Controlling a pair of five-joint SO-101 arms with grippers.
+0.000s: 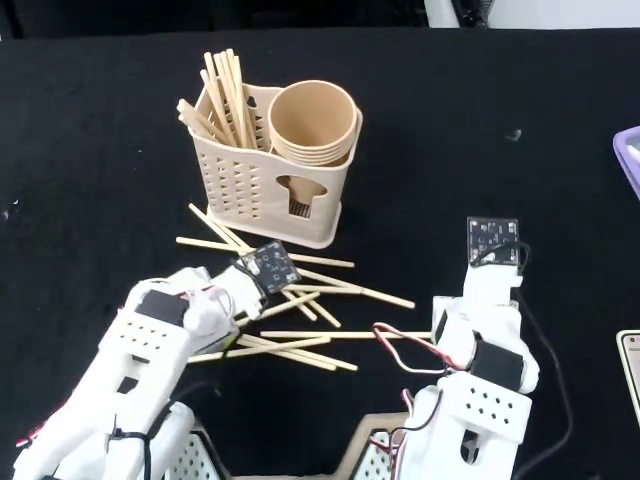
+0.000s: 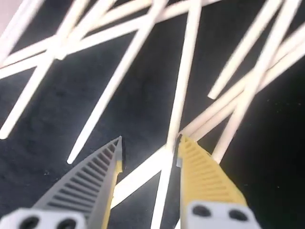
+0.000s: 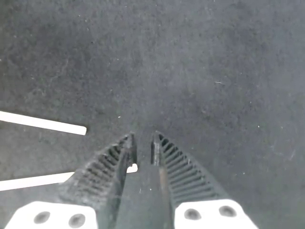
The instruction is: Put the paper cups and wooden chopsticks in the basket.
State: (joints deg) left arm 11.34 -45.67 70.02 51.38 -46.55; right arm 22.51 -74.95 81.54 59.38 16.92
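Note:
A beige slotted basket (image 1: 262,185) stands at the back of the black table. Inside it are a stack of paper cups (image 1: 312,122) and several upright wooden chopsticks (image 1: 225,95). More loose chopsticks (image 1: 300,340) lie scattered on the cloth in front of it. My left gripper (image 2: 147,149) is open and low over this pile. One chopstick (image 2: 183,98) runs between its fingers, close to the yellow one (image 2: 200,171). My right gripper (image 3: 143,142) hovers shut over bare cloth with nothing in it, and two chopstick ends (image 3: 52,125) lie beside it.
A purple object (image 1: 629,152) sits at the table's right edge, with a pale flat item (image 1: 631,372) nearer the front. Both arm bases take up the front edge. Open black cloth lies to the right of the basket.

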